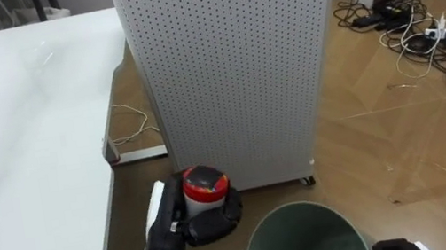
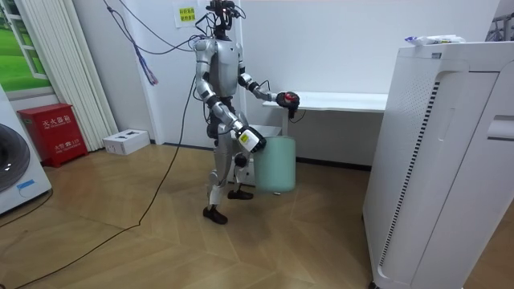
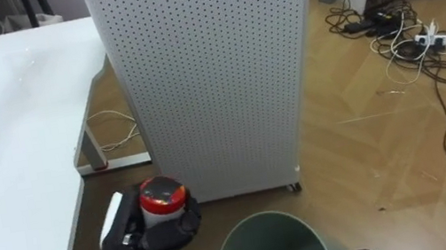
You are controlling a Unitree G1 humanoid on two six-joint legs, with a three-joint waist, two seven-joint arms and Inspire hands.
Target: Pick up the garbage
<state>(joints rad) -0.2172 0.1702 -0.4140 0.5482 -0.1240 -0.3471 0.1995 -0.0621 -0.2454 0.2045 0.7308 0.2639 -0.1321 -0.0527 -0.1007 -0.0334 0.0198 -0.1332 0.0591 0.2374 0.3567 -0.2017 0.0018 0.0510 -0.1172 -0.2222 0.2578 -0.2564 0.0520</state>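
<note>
My left hand (image 1: 205,220) is shut on a small red can (image 1: 205,184) with a dark top. It holds the can in the air beside the white table's (image 1: 20,148) near corner, just in front of the grey perforated cabinet. Below me gapes the round mouth of a pale green bin (image 1: 299,238). My right hand (image 1: 400,249) shows as a dark shape at the bin's rim, at the bottom right. In the room view I stand by the table's end with the left hand (image 2: 283,99) stretched out and the bin (image 2: 275,163) at my right side.
A tall grey perforated cabinet (image 1: 237,69) on castors stands straight ahead. Cables and a power strip (image 1: 423,30) lie on the wooden floor at the right. A cord (image 1: 128,122) lies under the table. A big white appliance (image 2: 442,160) stands at the room view's right.
</note>
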